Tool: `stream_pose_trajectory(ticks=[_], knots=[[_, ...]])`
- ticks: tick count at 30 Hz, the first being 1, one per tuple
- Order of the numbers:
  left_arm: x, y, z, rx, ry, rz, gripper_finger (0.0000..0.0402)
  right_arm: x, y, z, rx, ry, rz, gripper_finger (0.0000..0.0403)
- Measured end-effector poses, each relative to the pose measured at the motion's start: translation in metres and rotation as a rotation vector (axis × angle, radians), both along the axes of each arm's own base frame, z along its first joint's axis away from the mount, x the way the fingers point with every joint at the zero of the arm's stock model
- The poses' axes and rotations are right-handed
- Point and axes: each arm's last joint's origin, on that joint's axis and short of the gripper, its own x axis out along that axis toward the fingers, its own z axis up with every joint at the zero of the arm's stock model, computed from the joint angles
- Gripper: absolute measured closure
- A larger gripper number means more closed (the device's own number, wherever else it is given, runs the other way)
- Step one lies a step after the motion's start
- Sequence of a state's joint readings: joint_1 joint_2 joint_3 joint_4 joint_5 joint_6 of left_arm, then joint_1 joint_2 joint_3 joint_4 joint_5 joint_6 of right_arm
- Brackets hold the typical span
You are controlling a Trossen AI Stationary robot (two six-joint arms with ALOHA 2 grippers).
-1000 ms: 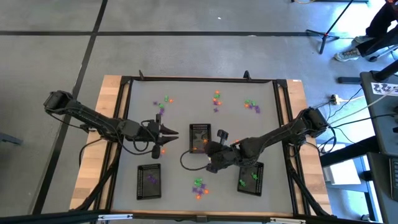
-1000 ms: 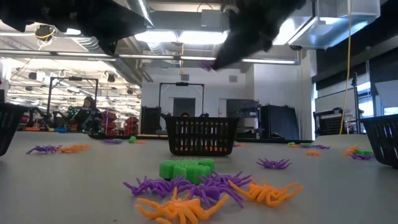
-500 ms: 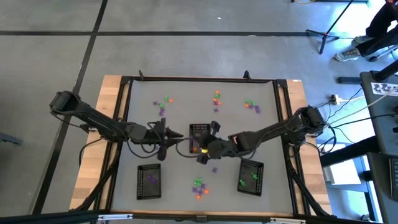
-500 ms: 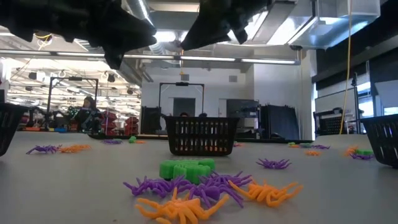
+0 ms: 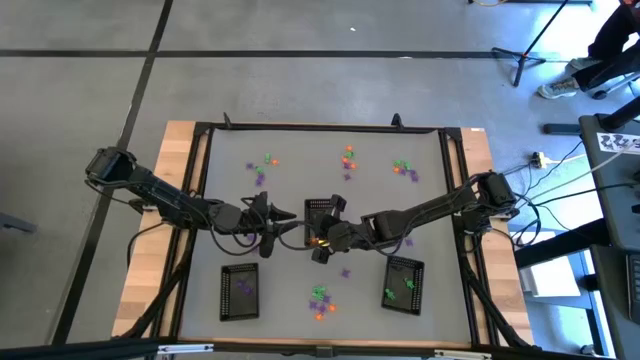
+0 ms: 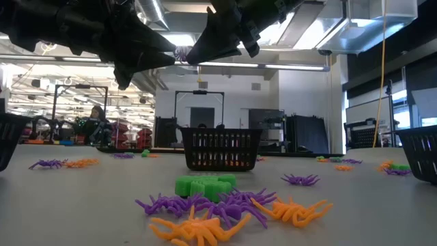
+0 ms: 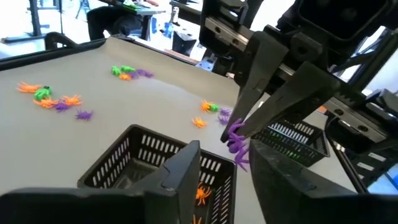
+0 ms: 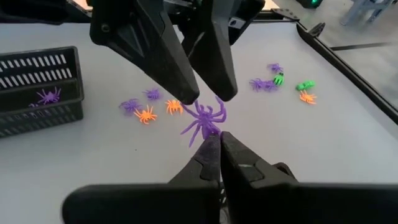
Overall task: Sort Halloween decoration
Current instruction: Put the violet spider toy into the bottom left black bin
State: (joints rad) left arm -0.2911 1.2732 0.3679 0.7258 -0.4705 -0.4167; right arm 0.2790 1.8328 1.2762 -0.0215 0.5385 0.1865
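Two grippers meet above the middle tray [image 5: 320,212]. Right gripper [image 8: 219,142] has its fingers clenched on a purple spider [image 8: 204,118]. Left gripper [image 8: 200,93] has its fingers spread around that spider.

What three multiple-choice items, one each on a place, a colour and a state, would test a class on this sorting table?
1. Which black tray holds green trinkets? A the left one; B the middle one; C the right one.
2. What colour is the spider in the right hand? A orange; B purple; C green.
3. How is the right hand? A wide open; B shut on the spider; C shut on nothing.

Answers:
1. C: the high view shows green pieces in the right tray.
2. B: both wrist views show it purple.
3. B: its fingertips pinch the spider's leg.
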Motion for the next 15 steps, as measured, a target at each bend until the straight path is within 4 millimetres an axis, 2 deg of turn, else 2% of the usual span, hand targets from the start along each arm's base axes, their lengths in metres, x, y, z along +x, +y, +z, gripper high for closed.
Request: stream_pose_trajectory(ticks=[7, 11, 15], knots=[[-0.001, -0.002, 0.000, 0.003, 0.007, -0.008, 0.0231, 0.000, 0.000, 0.000, 0.000, -0.003, 0.010, 0.0402], [0.000, -0.010, 0.008, 0.040, -0.011, -0.108, 0.0225, 0.000, 0.000, 0.000, -0.002, 0.006, 0.010, 0.0402], [0.002, -0.015, 0.014, 0.063, -0.022, -0.125, 0.0226, 0.000, 0.000, 0.000, -0.002, 0.005, 0.010, 0.0402]])
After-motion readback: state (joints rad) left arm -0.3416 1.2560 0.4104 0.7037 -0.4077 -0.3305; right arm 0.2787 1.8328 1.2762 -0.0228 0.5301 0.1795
